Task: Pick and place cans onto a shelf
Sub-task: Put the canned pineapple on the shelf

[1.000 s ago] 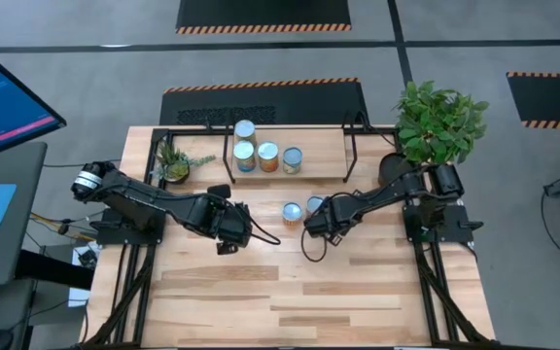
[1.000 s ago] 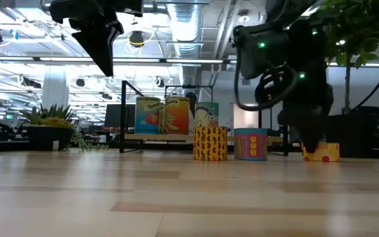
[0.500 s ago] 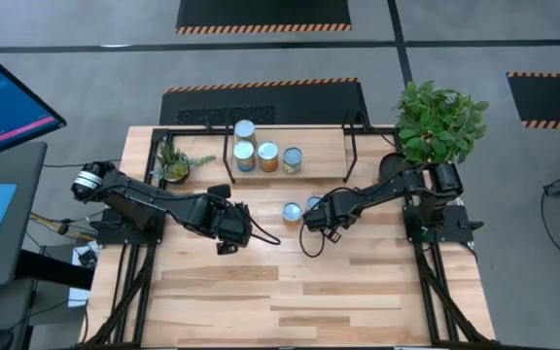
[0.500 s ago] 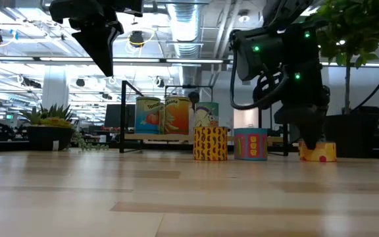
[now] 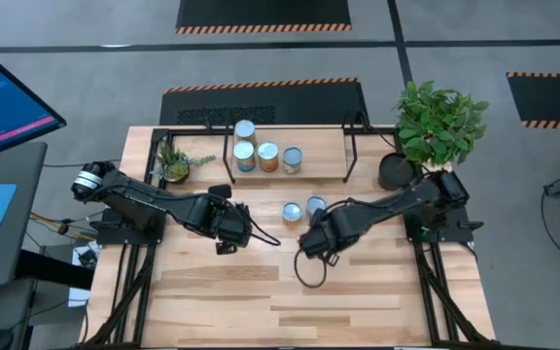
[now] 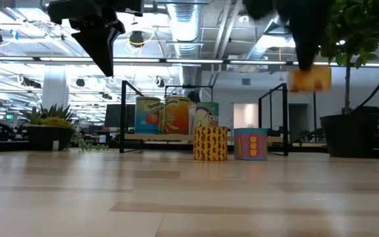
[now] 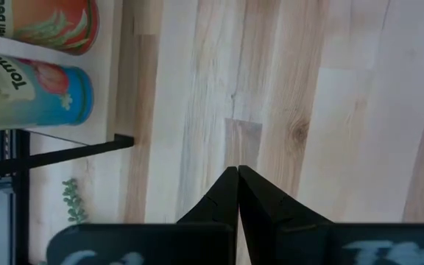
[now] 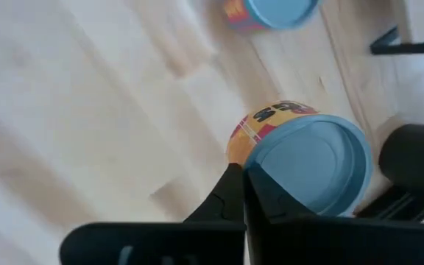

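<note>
My right gripper is shut on a short orange can with a pale-blue top, high above the table. The arm hides this can in the high view, where the gripper is near the table's middle. Two more cans, a yellow one and a teal one, stand on the tabletop in front of the shelf. Several cans stand on the shelf. My left gripper is shut and empty, high over the table's left half. My right gripper meets the orange can at the rim of its pale-blue top, at the edge nearest the fingers, which show almost together. The fingers point down from above. The can hangs below the gripper, clear of the table, its top up.
A big potted plant stands at the far right corner and a small one at the far left. The shelf's black legs stand just behind the two table cans. Bare planks fill the near half.
My right gripper has risen with the orange can and gone a little toward the table's near edge. The can stood on the table under the gripper and now hangs lifted clear. The two other table cans have stayed in place.
</note>
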You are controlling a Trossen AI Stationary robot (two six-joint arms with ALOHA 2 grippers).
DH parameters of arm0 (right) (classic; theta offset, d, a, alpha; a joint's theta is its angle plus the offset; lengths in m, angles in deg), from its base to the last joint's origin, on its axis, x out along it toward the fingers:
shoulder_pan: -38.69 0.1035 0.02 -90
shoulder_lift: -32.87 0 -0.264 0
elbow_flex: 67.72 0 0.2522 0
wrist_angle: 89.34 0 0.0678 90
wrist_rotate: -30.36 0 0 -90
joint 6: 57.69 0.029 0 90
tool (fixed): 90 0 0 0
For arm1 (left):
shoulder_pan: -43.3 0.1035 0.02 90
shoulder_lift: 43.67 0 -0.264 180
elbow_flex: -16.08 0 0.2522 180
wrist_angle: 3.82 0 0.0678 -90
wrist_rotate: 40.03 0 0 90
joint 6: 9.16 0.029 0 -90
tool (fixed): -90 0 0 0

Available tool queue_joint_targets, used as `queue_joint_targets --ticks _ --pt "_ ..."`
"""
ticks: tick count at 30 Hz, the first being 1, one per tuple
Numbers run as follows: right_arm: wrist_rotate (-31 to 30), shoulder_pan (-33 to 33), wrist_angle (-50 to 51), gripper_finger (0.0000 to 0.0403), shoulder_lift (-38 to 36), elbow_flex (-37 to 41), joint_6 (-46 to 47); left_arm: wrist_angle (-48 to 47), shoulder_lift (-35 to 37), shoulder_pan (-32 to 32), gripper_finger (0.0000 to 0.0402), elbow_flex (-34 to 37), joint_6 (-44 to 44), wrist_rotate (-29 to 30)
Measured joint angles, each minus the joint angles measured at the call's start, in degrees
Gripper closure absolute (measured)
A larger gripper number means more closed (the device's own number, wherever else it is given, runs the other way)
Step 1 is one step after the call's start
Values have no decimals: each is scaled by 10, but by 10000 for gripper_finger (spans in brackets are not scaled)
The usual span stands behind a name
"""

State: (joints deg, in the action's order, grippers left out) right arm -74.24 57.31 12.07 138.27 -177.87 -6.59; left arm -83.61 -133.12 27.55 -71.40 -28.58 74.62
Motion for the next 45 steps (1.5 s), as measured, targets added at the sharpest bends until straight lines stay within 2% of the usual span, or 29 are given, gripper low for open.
queue_joint_targets --ticks 3,7,12,15,19,21,25,29,36,42,45 --pt "-54 18 25 399 0 -80 13 0 0 0 401 0 14 0" --pt "-157 11 18 400 0 -167 -3 0 0 0 401 0 27 13" --pt "-293 -50 -47 400 0 -239 -90 0 0 0 401 0 26 18" --pt "-339 -106 -120 400 0 -280 -178 0 0 0 401 0 19 16" --pt "-346 -180 -237 402 0 -306 -303 0 0 0 401 0 8 15" --pt "-345 -212 -278 402 0 -308 -334 0 0 0 401 0 0 16" --pt "-335 -258 -295 402 12 -309 -352 0 0 0 401 0 -15 16" --pt "-331 -258 -259 402 43 -309 -365 0 0 0 401 0 -16 16" --pt "-335 -239 -109 402 112 -307 -361 -3 0 0 401 0 -18 16" --pt "-328 -247 11 402 159 -307 -299 -6 0 0 401 0 -18 15" --pt "-295 -258 24 402 171 -307 -302 -5 0 0 401 0 -17 15"
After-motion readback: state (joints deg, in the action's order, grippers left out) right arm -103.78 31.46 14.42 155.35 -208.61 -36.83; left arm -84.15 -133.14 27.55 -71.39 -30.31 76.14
